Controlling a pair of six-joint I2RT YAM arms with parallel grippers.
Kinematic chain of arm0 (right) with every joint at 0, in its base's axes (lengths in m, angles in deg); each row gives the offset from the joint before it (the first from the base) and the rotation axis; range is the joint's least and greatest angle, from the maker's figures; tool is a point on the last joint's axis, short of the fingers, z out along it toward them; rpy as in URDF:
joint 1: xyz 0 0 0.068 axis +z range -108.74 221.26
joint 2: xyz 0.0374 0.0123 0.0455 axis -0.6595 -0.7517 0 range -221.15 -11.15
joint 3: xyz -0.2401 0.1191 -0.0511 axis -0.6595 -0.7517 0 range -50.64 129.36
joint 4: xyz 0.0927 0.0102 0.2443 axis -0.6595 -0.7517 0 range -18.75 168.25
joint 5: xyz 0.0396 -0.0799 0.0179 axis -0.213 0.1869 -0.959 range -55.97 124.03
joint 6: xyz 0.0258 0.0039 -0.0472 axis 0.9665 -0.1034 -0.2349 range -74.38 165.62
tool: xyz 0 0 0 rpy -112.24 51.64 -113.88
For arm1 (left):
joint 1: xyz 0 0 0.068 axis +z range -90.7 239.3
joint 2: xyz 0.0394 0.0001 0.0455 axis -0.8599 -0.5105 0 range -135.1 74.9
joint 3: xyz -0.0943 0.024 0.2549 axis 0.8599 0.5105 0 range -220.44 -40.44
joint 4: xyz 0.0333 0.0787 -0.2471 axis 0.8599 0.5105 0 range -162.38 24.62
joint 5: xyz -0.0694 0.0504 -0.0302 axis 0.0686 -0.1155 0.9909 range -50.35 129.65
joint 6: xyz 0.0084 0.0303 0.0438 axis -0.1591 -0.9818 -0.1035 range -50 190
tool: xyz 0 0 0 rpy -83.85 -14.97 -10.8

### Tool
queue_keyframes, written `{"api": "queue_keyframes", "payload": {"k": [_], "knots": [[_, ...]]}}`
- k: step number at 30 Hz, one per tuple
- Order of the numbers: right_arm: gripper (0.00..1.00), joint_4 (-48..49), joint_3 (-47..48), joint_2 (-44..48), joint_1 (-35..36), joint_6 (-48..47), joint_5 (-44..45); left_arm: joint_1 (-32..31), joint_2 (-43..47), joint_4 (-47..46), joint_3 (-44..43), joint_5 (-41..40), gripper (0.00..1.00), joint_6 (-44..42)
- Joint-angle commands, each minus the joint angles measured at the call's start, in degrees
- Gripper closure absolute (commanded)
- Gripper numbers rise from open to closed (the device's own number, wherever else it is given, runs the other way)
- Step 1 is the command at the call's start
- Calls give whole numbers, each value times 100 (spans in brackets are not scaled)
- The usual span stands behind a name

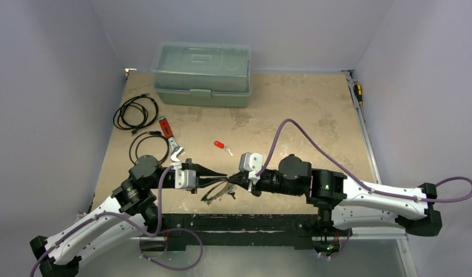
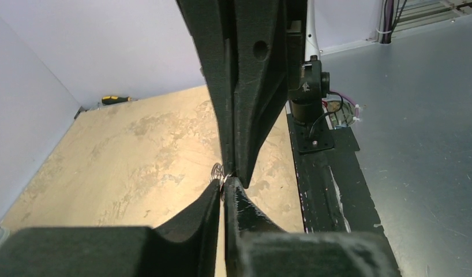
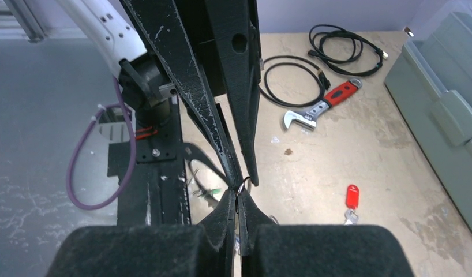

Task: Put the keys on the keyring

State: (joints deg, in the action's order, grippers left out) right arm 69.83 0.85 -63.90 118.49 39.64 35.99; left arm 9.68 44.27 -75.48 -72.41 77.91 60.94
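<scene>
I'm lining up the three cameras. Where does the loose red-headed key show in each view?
Top external: the red-headed key lies near centre frame, just beyond where the arms meet.
Left wrist: not in it.
Right wrist: red-headed key at lower right.
Shared landmark: the left end effector and right end effector meeting tip to tip, seen in all three.
</scene>
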Motion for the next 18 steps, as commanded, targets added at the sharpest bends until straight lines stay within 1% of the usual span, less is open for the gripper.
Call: {"api": "queue_keyframes", "payload": {"k": [1, 2, 4, 5, 8, 13, 18], "knots": [[100, -552, 676, -205, -6, -333, 60, -21, -122, 46, -160, -59, 80, -79], [100, -753, 856, -280, -6, -379, 54, -21, -161, 145, -215, -79, 70, -108], [100, -1148, 1168, -439, -6, -442, 58, -21, -182, 273, -286, -93, 61, -181], [100, -1302, 1295, -506, -6, -466, 47, -23, -178, 299, -312, -88, 59, -224], [100, -1673, 1565, -675, -5, -529, 13, -21, -182, 300, -301, 24, 60, -294], [100, -1983, 1859, -796, -6, -591, 11, -23, -456, 198, -296, 512, 69, -190], [100, -2088, 2034, -833, -6, -704, -2, -21, -597, 92, -304, 822, 72, -130]]}}
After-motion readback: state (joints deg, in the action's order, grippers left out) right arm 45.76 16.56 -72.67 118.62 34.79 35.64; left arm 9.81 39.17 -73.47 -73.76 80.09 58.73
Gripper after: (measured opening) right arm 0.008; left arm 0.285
